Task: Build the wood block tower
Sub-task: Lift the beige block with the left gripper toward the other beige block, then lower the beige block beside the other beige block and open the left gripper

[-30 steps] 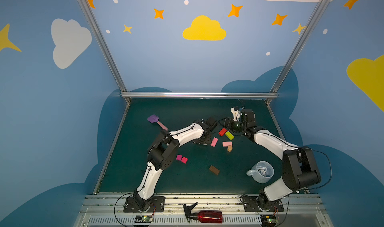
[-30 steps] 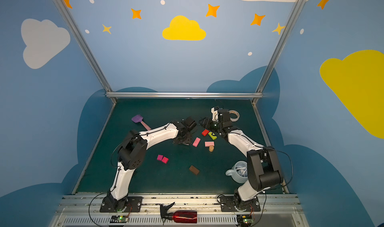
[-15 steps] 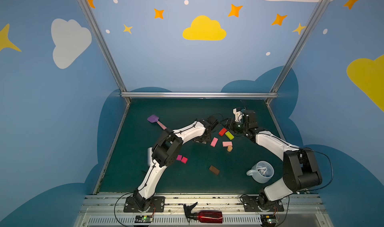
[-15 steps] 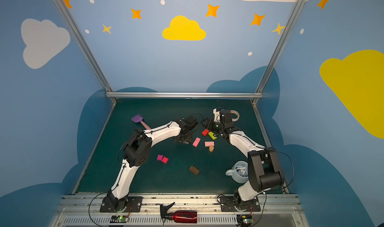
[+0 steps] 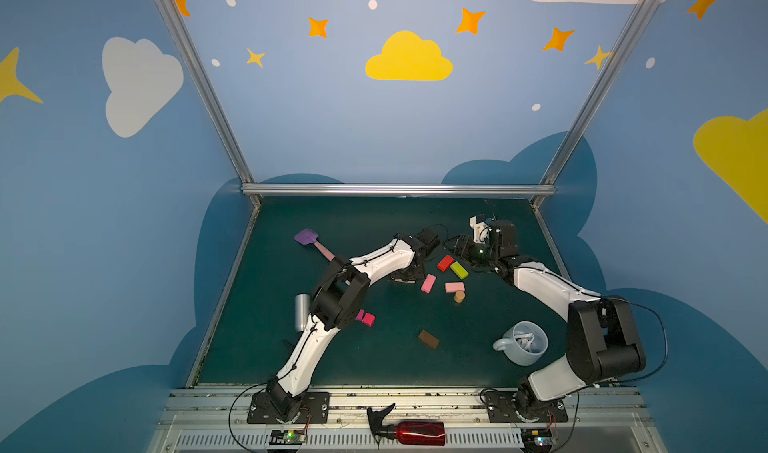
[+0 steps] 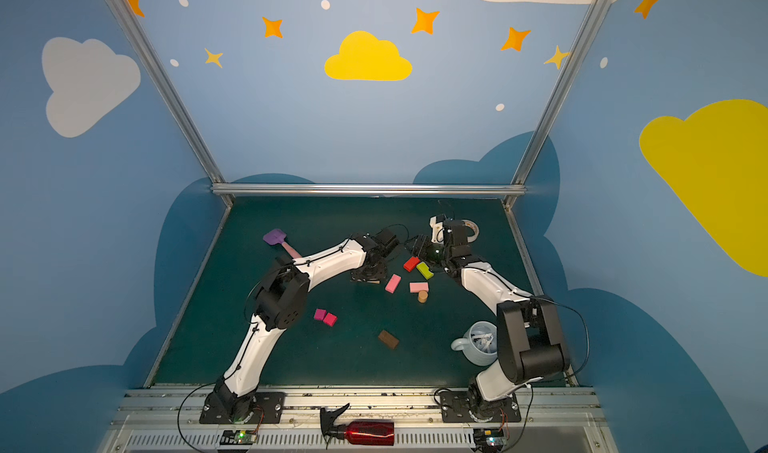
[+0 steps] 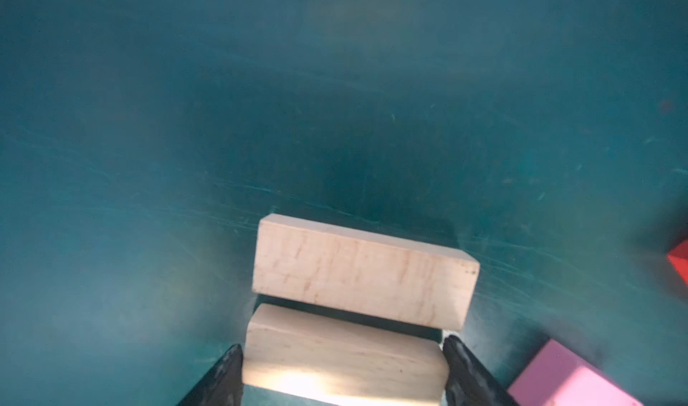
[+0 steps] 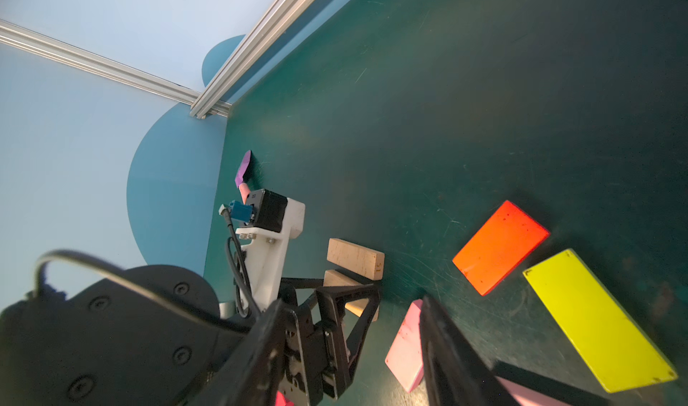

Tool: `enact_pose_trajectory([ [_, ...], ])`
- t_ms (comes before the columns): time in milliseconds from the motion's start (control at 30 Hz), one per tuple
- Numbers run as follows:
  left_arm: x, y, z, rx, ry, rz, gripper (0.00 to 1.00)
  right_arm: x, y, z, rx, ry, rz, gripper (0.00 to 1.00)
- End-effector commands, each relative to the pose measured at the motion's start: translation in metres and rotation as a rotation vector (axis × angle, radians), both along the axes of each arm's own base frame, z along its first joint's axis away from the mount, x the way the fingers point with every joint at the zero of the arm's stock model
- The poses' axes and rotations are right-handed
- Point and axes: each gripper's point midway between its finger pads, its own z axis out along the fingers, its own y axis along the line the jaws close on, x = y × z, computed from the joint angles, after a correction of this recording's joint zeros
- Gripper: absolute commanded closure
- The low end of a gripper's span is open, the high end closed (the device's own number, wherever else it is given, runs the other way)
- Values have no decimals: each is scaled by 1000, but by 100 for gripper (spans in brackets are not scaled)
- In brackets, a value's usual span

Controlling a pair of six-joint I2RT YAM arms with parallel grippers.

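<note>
Nothing is stacked yet. In the left wrist view the left gripper (image 7: 342, 363) clamps the gripped tan block (image 7: 344, 352) by its ends. It holds that block just beside the free tan block (image 7: 363, 272), with a thin gap between them, low over the mat (image 7: 335, 87); I judge this pair to be the base layer. The rest lie loose and flat: the red block (image 5: 445, 263), lime block (image 5: 459, 270), pink blocks (image 5: 428, 283) and cylinder (image 5: 459, 296) near the pair, and the magenta squares (image 6: 319, 314) and brown block (image 5: 428, 339) nearer the arm bases. The right gripper (image 5: 457, 246) hovers by the red block, jaws apart and empty. Still to do are letting go of the tan block and building every layer above it. Whether the gripped block rests on the mat or hangs just above it cannot be told. In both top views the left gripper hides nearly all of the tan pair. In a top view the left arm (image 5: 340, 301) half covers one magenta square. The left wrist view cuts off the gripped block's near edge. The tape roll (image 6: 471, 228) shows only partly behind the right wrist.
</note>
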Motion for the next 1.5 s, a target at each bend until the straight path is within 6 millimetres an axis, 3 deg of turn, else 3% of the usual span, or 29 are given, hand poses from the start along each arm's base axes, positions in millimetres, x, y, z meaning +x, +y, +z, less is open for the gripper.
enact_pose_trajectory([
  [0, -2, 11, -15, 43, 37, 37, 42, -2, -1, 12, 22, -28, 1, 43],
  [800, 8, 5, -10, 12, 34, 90, 35, -3, -8, 10, 28, -23, -15, 43],
  [967, 7, 6, -12, 13, 39, 96, 23, -3, -9, 9, 29, -22, -16, 43],
  [1033, 7, 4, -10, 2, 36, 96, 9, -3, -9, 10, 30, -23, -17, 43],
  [1100, 7, 3, -7, -9, 28, 97, 0, -3, -9, 10, 30, -24, -17, 43],
  [1300, 8, -2, 13, -65, -13, 91, 0, -3, -10, 10, 30, -23, -17, 43],
  [1467, 9, -3, 46, -111, -74, 77, 0, -3, -10, 9, 31, -21, -16, 43],
])
